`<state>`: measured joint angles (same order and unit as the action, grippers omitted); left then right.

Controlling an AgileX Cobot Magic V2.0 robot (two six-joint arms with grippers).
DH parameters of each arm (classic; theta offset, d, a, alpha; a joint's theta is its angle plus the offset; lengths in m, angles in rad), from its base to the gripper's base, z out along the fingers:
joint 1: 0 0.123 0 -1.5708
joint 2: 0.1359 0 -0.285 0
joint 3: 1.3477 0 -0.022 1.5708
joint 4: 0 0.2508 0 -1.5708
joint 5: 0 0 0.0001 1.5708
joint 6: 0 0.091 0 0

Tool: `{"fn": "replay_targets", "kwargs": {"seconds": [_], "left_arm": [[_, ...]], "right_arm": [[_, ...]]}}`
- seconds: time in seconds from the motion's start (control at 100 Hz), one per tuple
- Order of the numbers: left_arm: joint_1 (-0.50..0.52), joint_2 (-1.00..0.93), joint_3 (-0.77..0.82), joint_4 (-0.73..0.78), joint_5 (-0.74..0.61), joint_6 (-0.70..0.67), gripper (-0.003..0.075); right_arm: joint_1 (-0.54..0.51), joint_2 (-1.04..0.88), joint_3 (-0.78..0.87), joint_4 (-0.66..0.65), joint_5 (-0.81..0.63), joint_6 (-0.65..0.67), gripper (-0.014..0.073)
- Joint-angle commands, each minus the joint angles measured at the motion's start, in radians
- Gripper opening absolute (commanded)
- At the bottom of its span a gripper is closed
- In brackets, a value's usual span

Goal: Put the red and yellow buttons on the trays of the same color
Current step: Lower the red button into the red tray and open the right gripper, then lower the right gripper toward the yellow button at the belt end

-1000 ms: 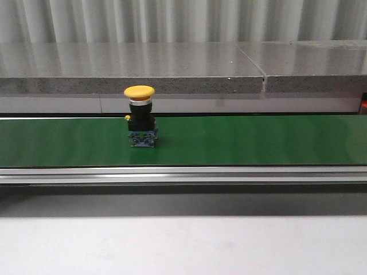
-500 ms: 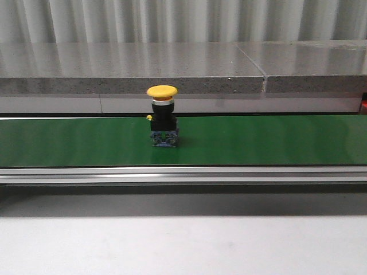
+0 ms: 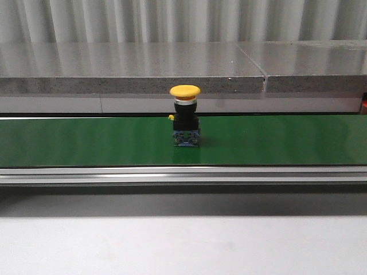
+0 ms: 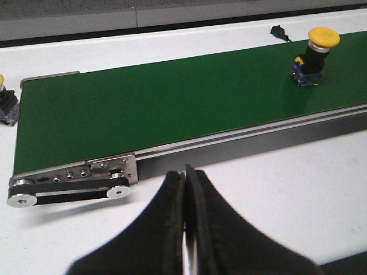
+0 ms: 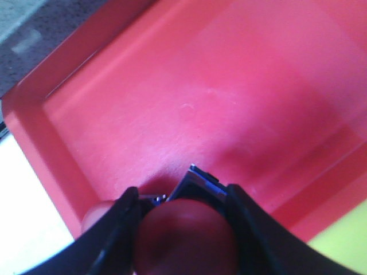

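A yellow button (image 3: 185, 117) with a black body stands upright on the green conveyor belt (image 3: 86, 140); the left wrist view also shows this yellow button (image 4: 314, 54) far along the belt (image 4: 143, 103). My left gripper (image 4: 188, 175) is shut and empty, over the white table near the belt's roller end. Neither gripper shows in the front view. My right gripper (image 5: 182, 199) is shut on a red button (image 5: 186, 235), held just above the floor of the red tray (image 5: 229, 86). A corner of the yellow tray (image 5: 344, 246) shows beside the red one.
Another yellow-capped button (image 4: 6, 103) stands on the white table just past the belt's end, cut off by the frame edge. A small black object (image 4: 279, 32) lies beyond the belt. A grey stone ledge (image 3: 132, 69) runs behind the conveyor.
The yellow button has travelled to the right along the belt, from left of centre to about the middle of the front view.
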<state>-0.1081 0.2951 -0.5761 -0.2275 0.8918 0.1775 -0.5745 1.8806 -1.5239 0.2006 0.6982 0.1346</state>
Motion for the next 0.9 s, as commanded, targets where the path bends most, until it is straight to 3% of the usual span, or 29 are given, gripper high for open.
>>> {"fn": "replay_targets", "kwargs": {"seconds": [0.0, 0.56, 0.76, 0.89], "left_arm": [[-0.005, 0.01, -0.025, -0.023, -0.069, 0.001, -0.002], [-0.005, 0.01, -0.025, -0.023, -0.069, 0.001, -0.002], [-0.005, 0.01, -0.025, -0.023, -0.069, 0.001, -0.002], [-0.005, 0.01, -0.025, -0.023, -0.069, 0.001, -0.002]], "right_arm": [[-0.004, -0.024, -0.036, 0.025, -0.07, -0.005, 0.0237], [0.0, 0.104, -0.045, 0.06, -0.168, -0.006, 0.0248], [0.004, 0.106, -0.045, 0.06, -0.167, -0.006, 0.051], [0.004, 0.105, -0.045, 0.06, -0.165, -0.006, 0.0529]]}}
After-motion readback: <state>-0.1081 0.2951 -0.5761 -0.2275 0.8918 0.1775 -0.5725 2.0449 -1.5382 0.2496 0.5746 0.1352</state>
